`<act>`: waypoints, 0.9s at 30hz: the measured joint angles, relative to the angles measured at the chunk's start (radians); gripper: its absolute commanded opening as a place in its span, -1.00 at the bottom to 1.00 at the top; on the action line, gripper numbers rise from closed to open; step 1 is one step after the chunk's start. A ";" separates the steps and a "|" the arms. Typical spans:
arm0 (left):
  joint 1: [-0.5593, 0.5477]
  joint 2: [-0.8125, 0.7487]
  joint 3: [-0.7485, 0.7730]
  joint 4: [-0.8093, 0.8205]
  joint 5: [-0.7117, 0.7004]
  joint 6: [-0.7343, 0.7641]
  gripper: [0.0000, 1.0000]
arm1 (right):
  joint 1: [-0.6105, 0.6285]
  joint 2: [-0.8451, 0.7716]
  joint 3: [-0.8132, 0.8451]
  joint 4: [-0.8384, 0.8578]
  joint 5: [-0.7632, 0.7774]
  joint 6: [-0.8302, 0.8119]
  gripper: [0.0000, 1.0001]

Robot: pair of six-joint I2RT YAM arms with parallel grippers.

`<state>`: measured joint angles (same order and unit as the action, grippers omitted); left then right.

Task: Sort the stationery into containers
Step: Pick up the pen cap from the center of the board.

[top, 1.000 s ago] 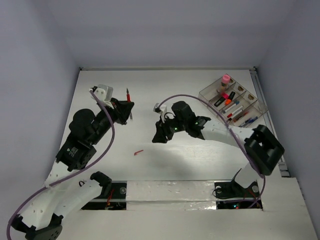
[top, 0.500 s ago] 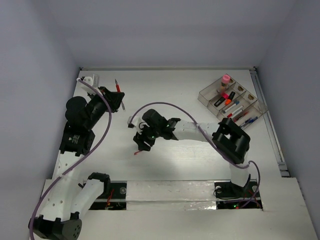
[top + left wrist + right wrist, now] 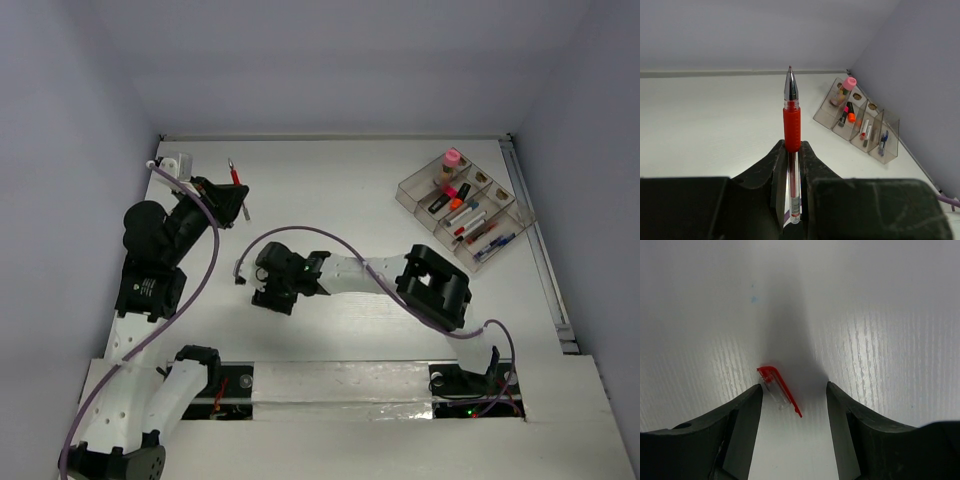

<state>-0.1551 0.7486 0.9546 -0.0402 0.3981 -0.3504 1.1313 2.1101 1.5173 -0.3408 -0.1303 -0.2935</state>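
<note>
Right wrist view: a small clear pen cap [image 3: 778, 390] with a red clip lies flat on the white table [image 3: 865, 315] at lower centre of frame. It sits between the wide-spread fingers of the right gripper [image 3: 794, 390], nearer the finger at frame left, and its long axis slants upper left to lower right, so a pinch would likely catch it askew. Top view puts this arm far nearer than the left gripper [image 3: 232, 195], clamped on an upright red pen [image 3: 792, 125] at upper left, with the clear organiser tray [image 3: 408, 190] well apart at upper right.
</note>
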 measured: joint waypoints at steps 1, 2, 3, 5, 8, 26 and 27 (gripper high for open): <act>0.000 0.000 -0.001 0.000 0.002 0.000 -1.00 | 0.003 0.001 0.000 0.000 0.009 -0.003 0.19; 0.000 0.000 -0.003 0.001 0.003 0.000 -1.00 | 0.004 0.002 0.001 0.000 0.018 -0.004 0.19; 0.000 0.000 -0.006 0.003 0.004 0.000 -1.00 | 0.006 0.003 0.003 0.000 0.024 -0.005 0.16; 0.000 0.000 -0.013 0.006 0.006 0.000 -1.00 | 0.010 0.007 0.008 0.000 0.029 -0.007 0.09; 0.002 0.000 -0.015 0.006 0.011 0.000 -1.00 | 0.016 0.021 0.028 -0.003 0.029 -0.008 -0.25; 0.006 0.005 -0.060 0.023 0.050 -0.007 -1.00 | -0.084 -0.210 -0.308 0.172 -0.038 0.184 -1.00; 0.007 0.008 -0.069 0.025 0.063 -0.007 -1.00 | -0.112 -0.261 -0.359 0.188 -0.044 0.214 -1.00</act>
<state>-0.1482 0.7567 0.8856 -0.0154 0.4606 -0.3576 1.0191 1.8492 1.1580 -0.1524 -0.1741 -0.0795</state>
